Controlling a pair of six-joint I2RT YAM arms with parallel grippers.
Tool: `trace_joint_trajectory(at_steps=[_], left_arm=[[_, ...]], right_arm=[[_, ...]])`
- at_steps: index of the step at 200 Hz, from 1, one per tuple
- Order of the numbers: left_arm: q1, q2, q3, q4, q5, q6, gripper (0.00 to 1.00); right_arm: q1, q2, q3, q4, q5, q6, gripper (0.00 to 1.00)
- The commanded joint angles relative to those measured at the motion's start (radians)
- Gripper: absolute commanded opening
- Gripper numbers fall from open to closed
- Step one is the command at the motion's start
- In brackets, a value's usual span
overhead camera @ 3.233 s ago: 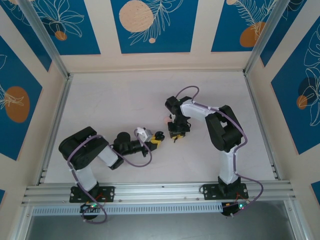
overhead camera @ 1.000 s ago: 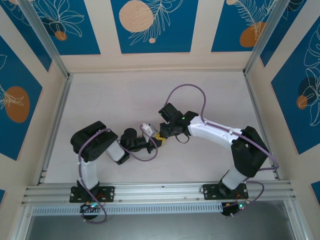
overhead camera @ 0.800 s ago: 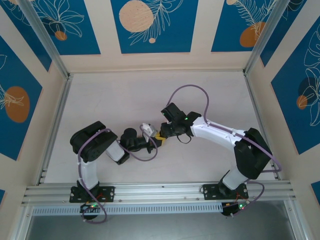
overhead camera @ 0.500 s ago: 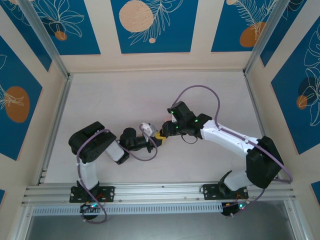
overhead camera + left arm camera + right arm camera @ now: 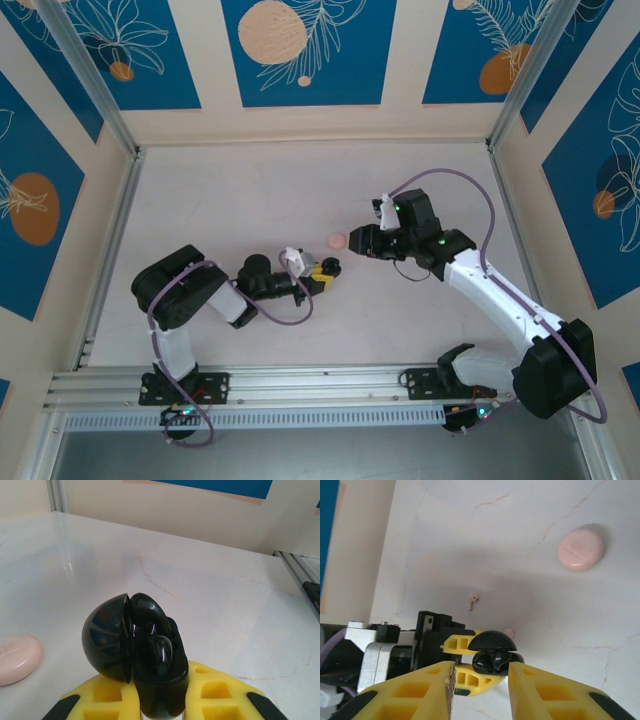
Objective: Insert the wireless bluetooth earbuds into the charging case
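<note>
Pinching the black charging case [image 5: 142, 652] low on its shell, the left gripper [image 5: 160, 705] is seen with its yellow fingers [image 5: 105, 702] pressed in from both sides. The lid [image 5: 106, 637] is swung open to the left. A glossy black earbud [image 5: 159, 652] is seen lodged in the body; whether a second one is seated cannot be told. The case is held near the middle of the table [image 5: 250, 190], at the tip of the left arm.

Around it, plenty is noted. A pink case [image 5: 580, 549], closed, is lying on the table just beyond the black one and apart from it. One pink earbud [image 5: 472, 600] is left loose on the tabletop beyond the left gripper. A second pink earbud [image 5: 508, 631] is half hidden behind the black case. From the right gripper [image 5: 480, 687] to the black case the way is open tabletop. Its yellow fingers are spread on air, and the case is framed in the gap in the right wrist view.

Against a second ago, the right gripper has been drawn back to the right, well apart from the left gripper it was crowding. The pink case has been uncovered. The left gripper's hold is unchanged.
</note>
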Motion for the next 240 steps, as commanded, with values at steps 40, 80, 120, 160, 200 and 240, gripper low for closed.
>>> trace_joint_trajectory(at_steps=[40,80,120,160,200,240], left_arm=[[-0.014,-0.031,0.003,0.037,0.054,0.043,0.07],[-0.014,-0.036,0.002,0.038,0.064,0.06,0.07],[-0.016,-0.039,0.0,0.038,0.066,0.057,0.07],[-0.016,-0.044,-0.004,0.038,0.059,0.056,0.07],[-0.015,-0.046,-0.005,0.037,0.056,0.056,0.07],[-0.015,-0.045,-0.004,0.037,0.048,0.051,0.07]], right_arm=[[-0.038,0.055,-0.017,-0.084,-0.219,0.054,0.32],[-0.037,0.115,-0.006,-0.086,-0.225,0.065,0.31],[-0.035,0.166,-0.005,-0.043,-0.257,0.079,0.3],[-0.019,0.208,0.003,-0.034,-0.27,0.074,0.31],[-0.009,0.237,0.008,-0.015,-0.277,0.076,0.3],[0.002,0.258,0.011,0.0,-0.292,0.077,0.29]])
